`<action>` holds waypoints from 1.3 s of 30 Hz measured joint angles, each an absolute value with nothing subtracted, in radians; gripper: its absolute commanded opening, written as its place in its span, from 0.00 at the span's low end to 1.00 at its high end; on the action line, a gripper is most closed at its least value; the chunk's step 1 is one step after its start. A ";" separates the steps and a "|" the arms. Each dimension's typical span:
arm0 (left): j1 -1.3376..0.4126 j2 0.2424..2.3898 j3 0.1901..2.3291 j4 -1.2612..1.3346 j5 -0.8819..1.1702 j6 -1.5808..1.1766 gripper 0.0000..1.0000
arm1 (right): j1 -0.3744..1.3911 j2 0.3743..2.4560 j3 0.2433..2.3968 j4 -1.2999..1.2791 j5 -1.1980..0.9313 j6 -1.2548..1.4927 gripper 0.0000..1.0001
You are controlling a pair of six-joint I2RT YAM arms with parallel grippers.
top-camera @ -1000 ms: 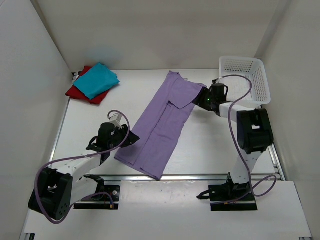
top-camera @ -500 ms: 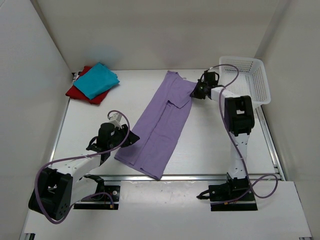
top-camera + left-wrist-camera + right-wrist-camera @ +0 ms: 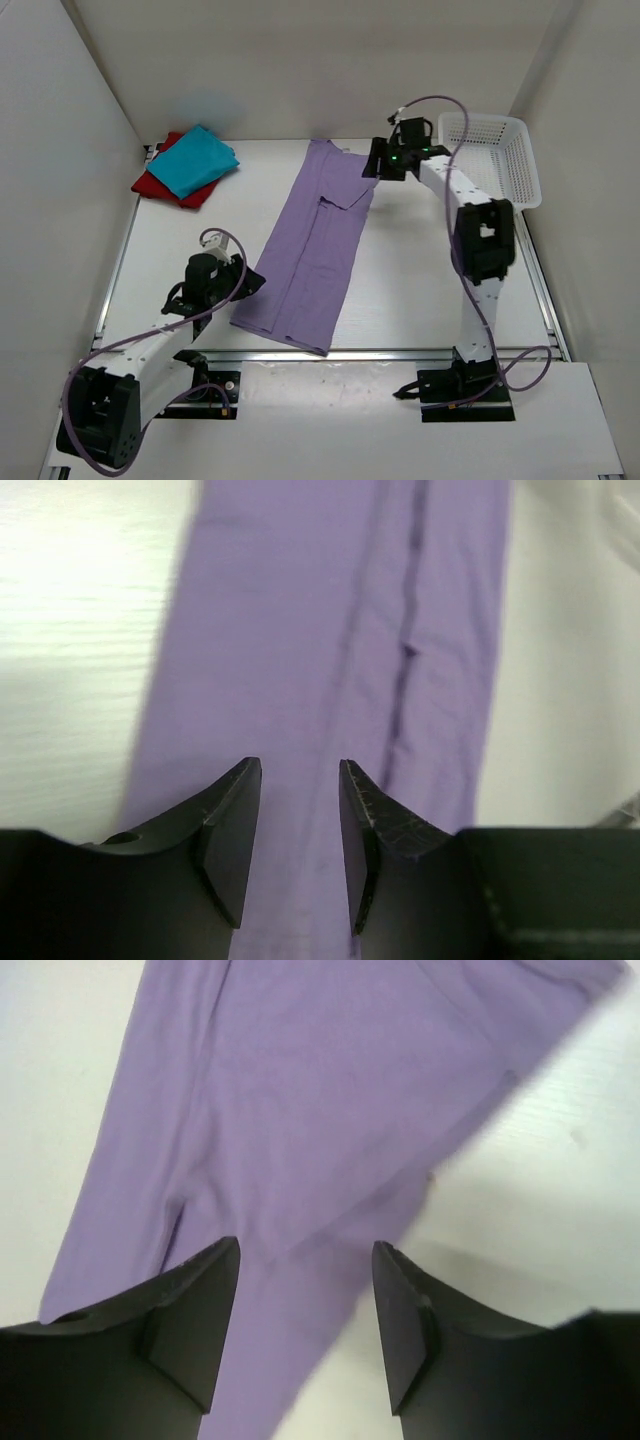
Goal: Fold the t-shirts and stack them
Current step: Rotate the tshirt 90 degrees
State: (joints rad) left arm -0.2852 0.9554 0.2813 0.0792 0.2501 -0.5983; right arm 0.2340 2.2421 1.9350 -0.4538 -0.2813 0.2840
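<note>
The lilac t-shirt (image 3: 312, 245) lies as a long narrow strip folded lengthwise, running from the back middle of the table toward the near edge. My left gripper (image 3: 252, 283) is at its near left edge; in the left wrist view its jaws (image 3: 300, 770) stand open over the lilac cloth (image 3: 300, 620), nothing pinched. My right gripper (image 3: 372, 165) hovers at the strip's far right corner, part open above the cloth's edge (image 3: 330, 1080). The teal t-shirt (image 3: 192, 160) lies folded on the red t-shirt (image 3: 148, 184) at the back left.
A white mesh basket (image 3: 497, 150) stands at the back right, just beside the right arm. White walls close in the table on the left, back and right. A metal rail (image 3: 400, 353) runs along the near edge.
The right gripper swung toward the back left, carrying the shirt's far end over, then opened and let go. The left gripper moved slightly to the left. The strip now lies straighter.
</note>
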 measured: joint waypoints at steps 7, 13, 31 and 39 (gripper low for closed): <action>-0.177 0.842 0.204 -0.047 0.132 -0.580 0.58 | 0.215 1.553 1.213 -0.184 -0.315 0.388 0.45; -0.165 0.836 0.197 -0.048 0.132 -0.580 0.57 | 0.393 1.465 0.825 -0.035 -0.382 0.449 0.53; -0.200 0.775 0.195 -0.122 0.149 -0.567 0.59 | 0.481 1.626 0.575 0.241 -0.559 0.627 0.00; -0.374 0.857 0.193 -0.091 0.178 -0.577 0.61 | 0.153 1.320 0.367 0.173 -0.567 0.606 0.56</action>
